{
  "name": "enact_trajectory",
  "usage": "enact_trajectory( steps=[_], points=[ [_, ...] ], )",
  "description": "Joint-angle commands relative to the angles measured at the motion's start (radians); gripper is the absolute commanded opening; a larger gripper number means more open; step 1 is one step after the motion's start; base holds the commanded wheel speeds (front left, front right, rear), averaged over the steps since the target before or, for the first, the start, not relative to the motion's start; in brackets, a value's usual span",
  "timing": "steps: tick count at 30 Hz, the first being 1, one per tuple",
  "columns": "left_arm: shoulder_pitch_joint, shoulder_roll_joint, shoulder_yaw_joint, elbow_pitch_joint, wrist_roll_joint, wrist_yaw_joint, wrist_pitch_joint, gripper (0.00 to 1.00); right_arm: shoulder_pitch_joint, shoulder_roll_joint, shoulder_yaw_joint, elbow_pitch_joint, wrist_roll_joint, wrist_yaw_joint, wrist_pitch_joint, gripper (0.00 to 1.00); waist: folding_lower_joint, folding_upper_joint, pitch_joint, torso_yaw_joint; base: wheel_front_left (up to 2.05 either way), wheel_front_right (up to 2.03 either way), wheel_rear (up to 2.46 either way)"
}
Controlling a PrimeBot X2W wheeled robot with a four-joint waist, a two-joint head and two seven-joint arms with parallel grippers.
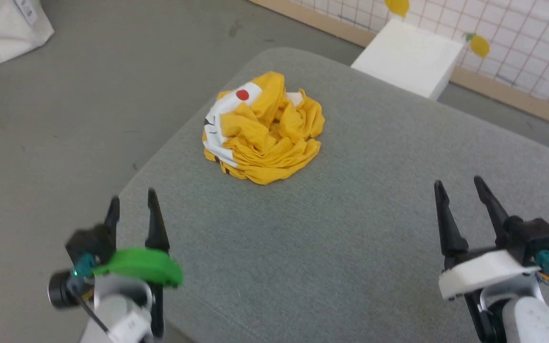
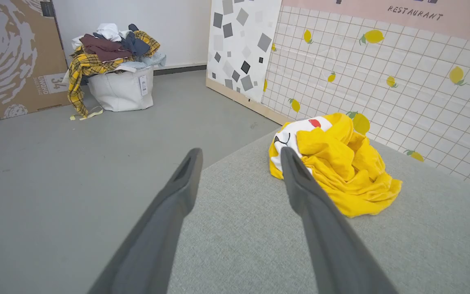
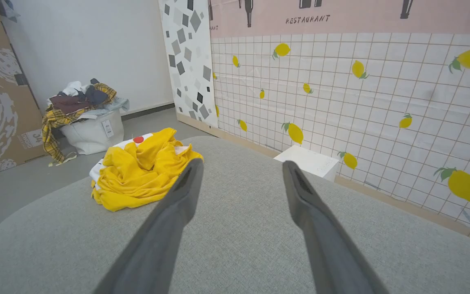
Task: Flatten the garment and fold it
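The garment point(image 1: 263, 128) is a mustard-yellow T-shirt with white patches and a red dot, crumpled in a heap on the far part of a grey padded surface point(image 1: 341, 228). It also lies ahead and to the right in the left wrist view point(image 2: 341, 167) and ahead to the left in the right wrist view point(image 3: 141, 169). My left gripper point(image 1: 132, 204) hangs open near the surface's near left edge, well short of the heap. On the near right, my right gripper point(image 1: 460, 188) is open too. Neither touches the cloth, and nothing sits between either pair of fingers.
A white box point(image 1: 408, 57) stands on the floor beyond the surface's far edge, by a lemon-patterned tiled wall point(image 3: 361, 102). A white bin piled with clothes point(image 2: 114, 67) stands on the grey floor to the left, next to a cardboard panel point(image 2: 10, 57).
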Motion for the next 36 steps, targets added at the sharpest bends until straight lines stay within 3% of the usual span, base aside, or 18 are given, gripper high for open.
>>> enact_trajectory(
  steps=[1,13,19,26,33,34,35,36],
  points=[
    [-0.061,0.016,0.009,0.006,-0.024,-0.018,0.012,1.0,-0.033,0.0,0.007,-0.016,-0.012,-0.002,0.009,1.0,0.0,0.0,0.09,-0.066,0.0,0.0,0.0],
    [-0.463,0.161,0.096,0.157,-0.165,-0.118,0.243,1.0,-0.194,0.0,0.056,-0.071,-0.062,-0.002,0.029,1.0,0.0,0.0,0.409,-0.303,0.0,0.0,0.0],
    [-0.582,0.244,0.151,0.233,-0.236,-0.122,0.4,1.0,-0.256,0.0,0.072,-0.073,-0.058,-0.002,0.013,1.0,0.0,0.0,0.526,-0.4,0.0,0.0,0.0],
    [-0.609,0.279,0.208,0.316,-0.32,-0.05,0.612,1.0,-0.294,0.0,0.079,-0.045,-0.049,-0.002,-0.02,1.0,0.0,0.0,0.588,-0.458,0.0,0.0,0.0],
    [-0.521,0.287,0.2,0.376,-0.341,0.035,0.814,1.0,-0.299,0.0,0.082,-0.003,-0.03,-0.002,-0.047,1.0,0.0,0.0,0.557,-0.476,0.0,0.0,0.0],
    [-0.505,0.286,0.193,0.372,-0.34,0.041,0.834,0.49,-0.297,0.0,0.082,0.003,-0.027,-0.002,-0.051,1.0,0.0,0.0,0.545,-0.476,0.0,0.0,0.0],
    [-0.487,0.289,0.187,0.361,-0.337,0.043,0.849,0.07,-0.294,0.0,0.082,0.011,-0.023,-0.002,-0.055,1.0,0.0,0.0,0.529,-0.476,0.0,0.0,0.0],
    [-0.475,0.294,0.184,0.349,-0.331,0.043,0.848,0.0,-0.291,0.0,0.082,0.017,-0.02,-0.002,-0.058,1.0,0.0,0.0,0.514,-0.474,0.0,0.0,0.0]
  ],
)
